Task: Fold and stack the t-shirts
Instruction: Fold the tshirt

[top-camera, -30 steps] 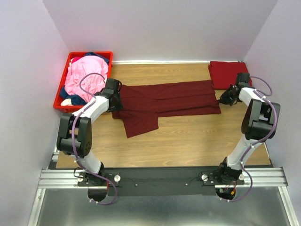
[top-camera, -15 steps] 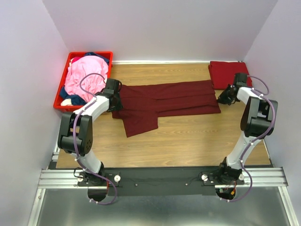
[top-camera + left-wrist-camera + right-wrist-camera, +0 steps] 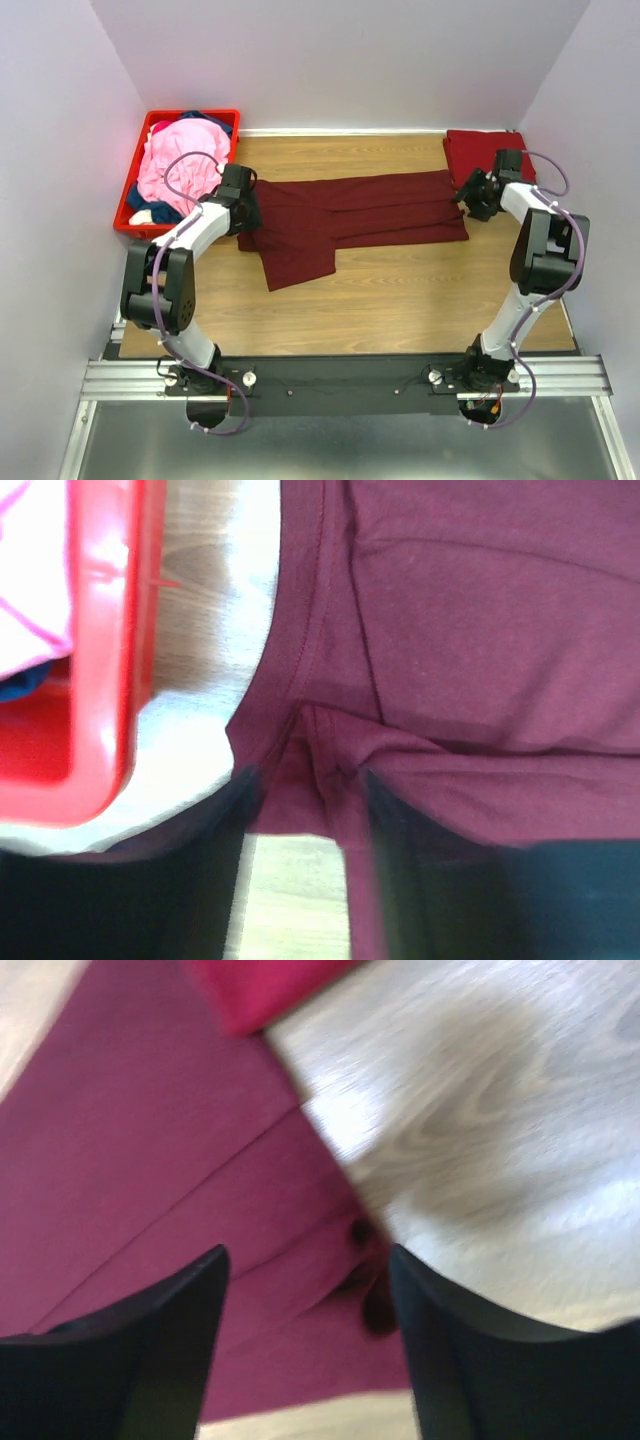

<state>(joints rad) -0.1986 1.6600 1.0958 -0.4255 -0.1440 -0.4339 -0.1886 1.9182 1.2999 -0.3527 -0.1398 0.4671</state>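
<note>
Top external view showed the wooden table (image 3: 400,300) with a dark maroon t-shirt (image 3: 350,215) lying flat across its middle, one part sticking out toward the arms. The left pincer (image 3: 305,780) was at the shirt's left end, fingers spread, with a little bump of cloth between them. The right pincer (image 3: 305,1258) was over the shirt's right end, fingers spread too. Farther back, a red crate (image 3: 128,205) held a pink t-shirt (image 3: 180,165). A folded red t-shirt (image 3: 478,155) lay in the far right corner.
</note>
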